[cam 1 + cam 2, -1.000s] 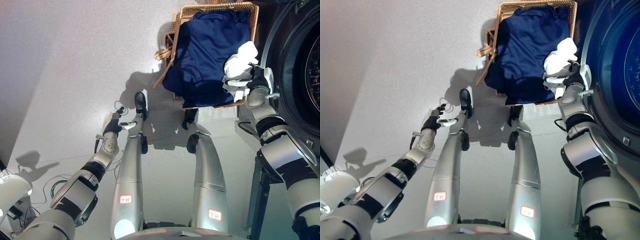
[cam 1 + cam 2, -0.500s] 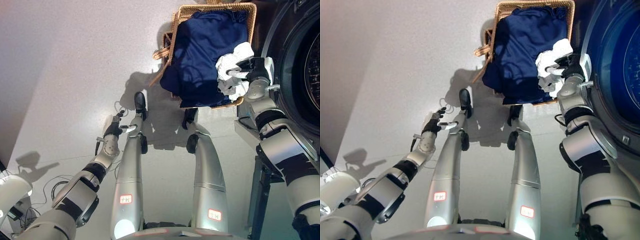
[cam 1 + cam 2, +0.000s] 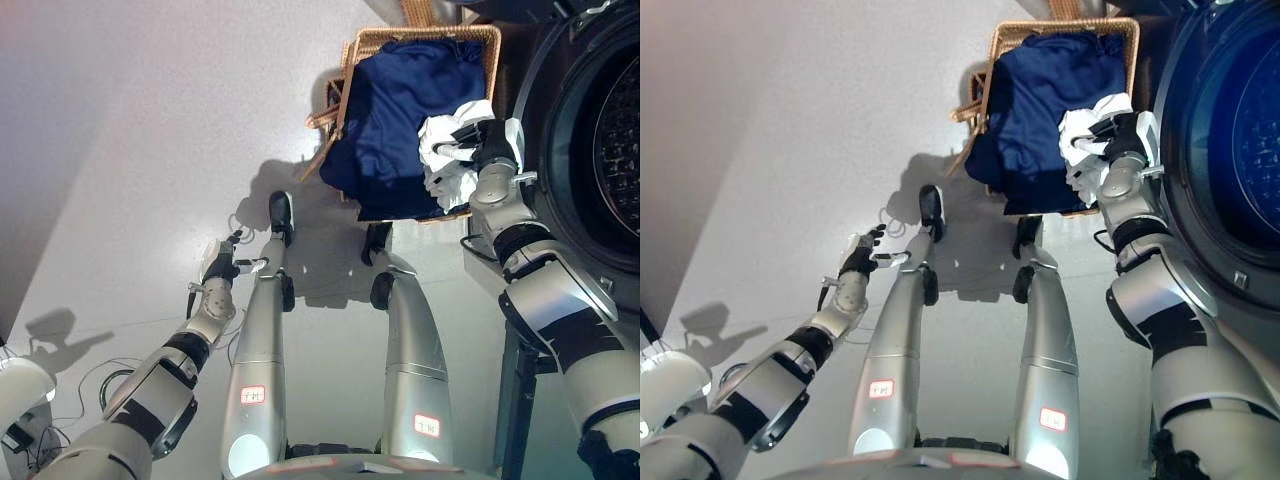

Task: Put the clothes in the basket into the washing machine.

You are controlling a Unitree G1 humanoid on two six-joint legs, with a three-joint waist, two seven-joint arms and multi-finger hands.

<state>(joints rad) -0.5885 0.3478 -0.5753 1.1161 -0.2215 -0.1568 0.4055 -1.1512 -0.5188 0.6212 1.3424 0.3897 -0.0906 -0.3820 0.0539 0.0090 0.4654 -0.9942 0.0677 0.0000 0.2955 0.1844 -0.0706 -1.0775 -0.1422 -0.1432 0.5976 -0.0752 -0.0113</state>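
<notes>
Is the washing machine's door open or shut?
Open. The washing machine shows its round opening, with the holed metal drum bare inside, beside the basket.

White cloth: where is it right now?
The white cloth is bunched in the right hand, over the right edge of the wicker basket of navy clothes, beside the washing machine.
</notes>
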